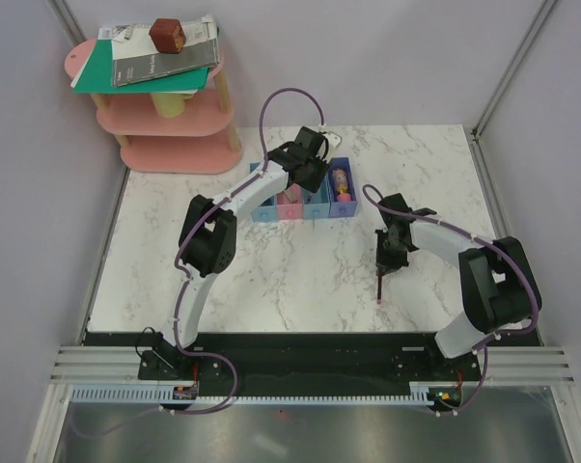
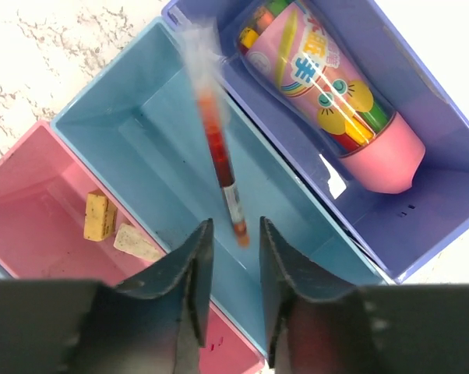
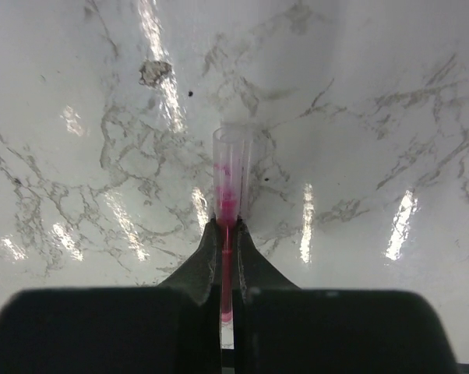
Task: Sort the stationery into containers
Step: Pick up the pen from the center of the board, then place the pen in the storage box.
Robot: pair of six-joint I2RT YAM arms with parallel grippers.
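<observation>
Above the far middle of the white marble-patterned desk (image 1: pixel 271 280): black two-finger left claw (image 2: pixel 234 222), released, gripping nothing. Just under its parted fingers (image 2: pixel 192 265), inside the mid-blue rectangular plastic bin (image 2: pixel 141 140): thin red clear-barrelled pen (image 2: pixel 221 148), blurred at the upper end, long axis running from the claw toward the bin's far wall; flat or leaning, impossible to tell. Alongside: purple-blue plastic bin (image 2: pixel 453 156) with a pink-yellow tube (image 2: pixel 336 101), pink plastic bin (image 2: pixel 32 202) with two tan erasers (image 2: pixel 100 216)

Right of the desk's middle: right claw (image 3: pixel 227 226), clenched on a second thin red pen (image 3: pixel 228 179), long axis straight out past the fingertips, free end toward the near edge and seemingly down at the desk. From this claw, mid-blue bin toward the far edge and leftward, well apart; left arm (image 1: pixel 208 241) nearer, directly over it. Likely next: left arm clear, then pen carried over and laid along the bin's length
</observation>
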